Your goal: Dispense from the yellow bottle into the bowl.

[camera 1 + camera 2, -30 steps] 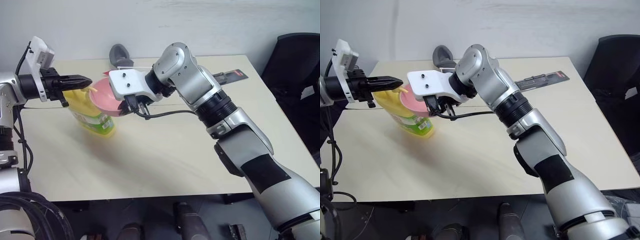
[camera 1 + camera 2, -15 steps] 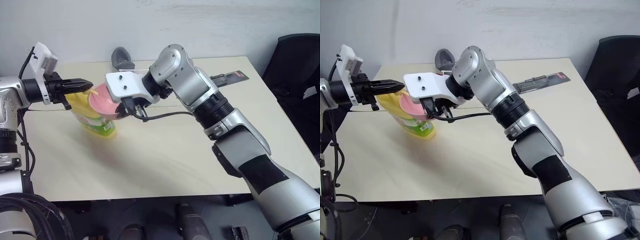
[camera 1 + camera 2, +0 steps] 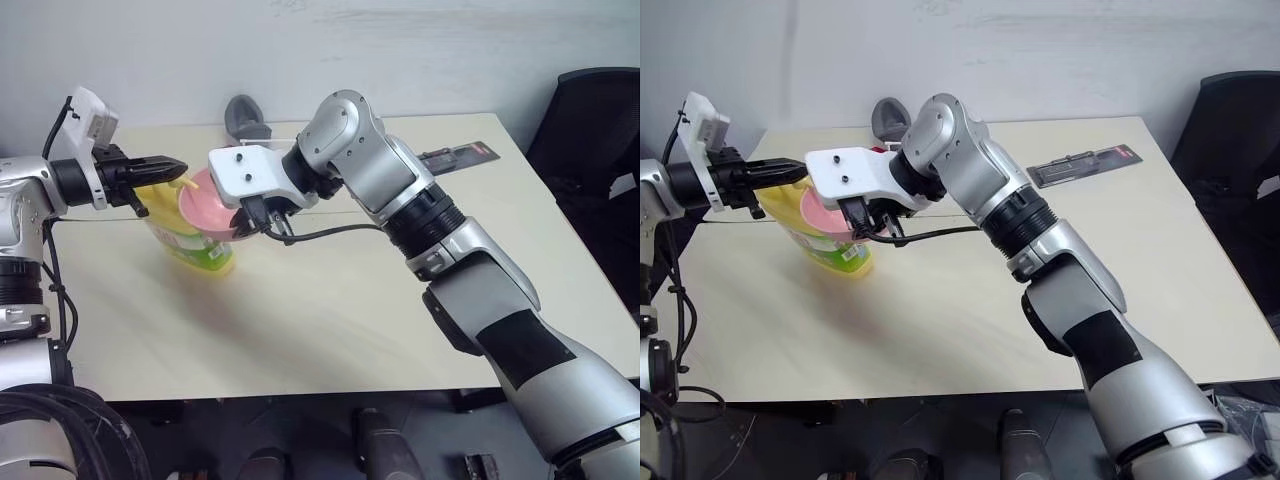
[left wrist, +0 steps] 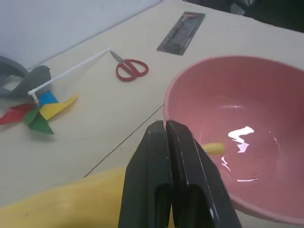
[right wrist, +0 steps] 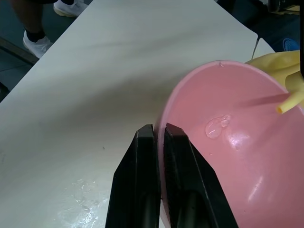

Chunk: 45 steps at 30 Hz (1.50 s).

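Pink plastic is being gripped at the rim: the bowl (image 5: 237, 142) is being held off the pale table (image 3: 330, 320) by the right gripper (image 5: 159, 137), whose two black fingers are pinched closed on the bowl's edge, one inside and one outside. The bowl is being tilted and kept just beside the yellow bottle (image 3: 185, 240), apparently so that its open side is facing the bottle's yellow spout (image 5: 290, 100), which is reaching over the rim. A small clear blob of liquid (image 5: 216, 127) is already lying on the bowl's inner wall, so dispensing appears to be partly done.

The yellow bottle is standing on the table at the far left. The left gripper (image 3: 172, 166) is being held level over the bottle's pump top, its fingers pressed fully together with nothing between them, seemingly to serve as a blunt pusher on the pump. Red scissors (image 4: 130, 69) and a coloured pinwheel (image 4: 35, 109) are lying farther back on the table.
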Each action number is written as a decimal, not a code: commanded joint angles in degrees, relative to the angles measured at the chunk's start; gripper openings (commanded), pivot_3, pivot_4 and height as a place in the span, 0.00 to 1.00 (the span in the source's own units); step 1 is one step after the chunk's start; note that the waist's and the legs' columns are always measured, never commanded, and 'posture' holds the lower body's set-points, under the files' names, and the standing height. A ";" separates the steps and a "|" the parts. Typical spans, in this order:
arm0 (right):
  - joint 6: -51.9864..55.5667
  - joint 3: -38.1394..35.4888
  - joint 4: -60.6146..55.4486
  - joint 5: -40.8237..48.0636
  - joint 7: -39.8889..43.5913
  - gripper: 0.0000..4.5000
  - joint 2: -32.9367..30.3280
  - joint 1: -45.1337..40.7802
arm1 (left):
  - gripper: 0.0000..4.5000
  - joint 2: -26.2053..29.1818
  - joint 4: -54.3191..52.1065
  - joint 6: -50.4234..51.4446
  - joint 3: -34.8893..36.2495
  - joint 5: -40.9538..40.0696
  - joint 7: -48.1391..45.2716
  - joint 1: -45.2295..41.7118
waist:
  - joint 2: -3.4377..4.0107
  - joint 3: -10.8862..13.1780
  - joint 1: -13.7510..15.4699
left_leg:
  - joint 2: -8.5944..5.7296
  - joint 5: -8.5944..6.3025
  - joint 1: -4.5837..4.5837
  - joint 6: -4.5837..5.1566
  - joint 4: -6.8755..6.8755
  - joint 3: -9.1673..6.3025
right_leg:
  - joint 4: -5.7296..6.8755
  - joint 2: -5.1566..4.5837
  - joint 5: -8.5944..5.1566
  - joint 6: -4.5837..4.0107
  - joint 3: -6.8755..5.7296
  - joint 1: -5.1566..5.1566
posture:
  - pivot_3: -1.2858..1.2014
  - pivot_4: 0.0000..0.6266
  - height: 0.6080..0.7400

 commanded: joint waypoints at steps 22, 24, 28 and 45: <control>9.50 -2.08 -20.60 2.41 -2.37 0.04 -13.77 21.74 | 1.00 26.00 -35.59 34.69 25.39 -27.50 -14.88 11.19 | -0.98 0.63 0.78 | -0.04 0.01 -1.16 -0.11 0.08 -0.02 | -0.25 -0.09 0.03 0.05 -0.10 -0.99 | 0.52 0.24 1.00; 9.46 -2.39 -21.26 2.31 -3.48 0.04 -15.40 24.25 | 1.00 25.87 -38.15 34.81 28.94 -27.06 -14.74 16.63 | -1.04 0.70 0.95 | -0.03 0.01 -1.13 -0.09 0.13 0.02 | -0.20 -0.05 0.03 0.04 -0.06 -0.97 | 0.52 0.24 1.00; 2.35 -2.80 -17.48 -1.14 -10.12 0.04 -21.32 33.22 | 1.00 22.29 -47.71 34.52 39.52 -23.46 -15.89 34.72 | -1.02 0.75 1.60 | -0.01 0.00 -0.90 -0.04 -0.02 0.08 | -0.24 -0.01 0.01 -0.03 0.01 -0.78 | 0.52 0.24 1.00; -2.66 -3.44 -14.27 -2.81 -17.46 0.41 -21.06 35.46 | 1.00 19.28 -51.96 24.56 44.89 -21.16 -15.08 50.50 | -1.34 1.02 1.91 | 0.07 -0.15 -0.47 0.23 -0.05 0.04 | -0.93 0.04 0.12 0.04 -0.11 0.00 | 0.52 0.24 1.00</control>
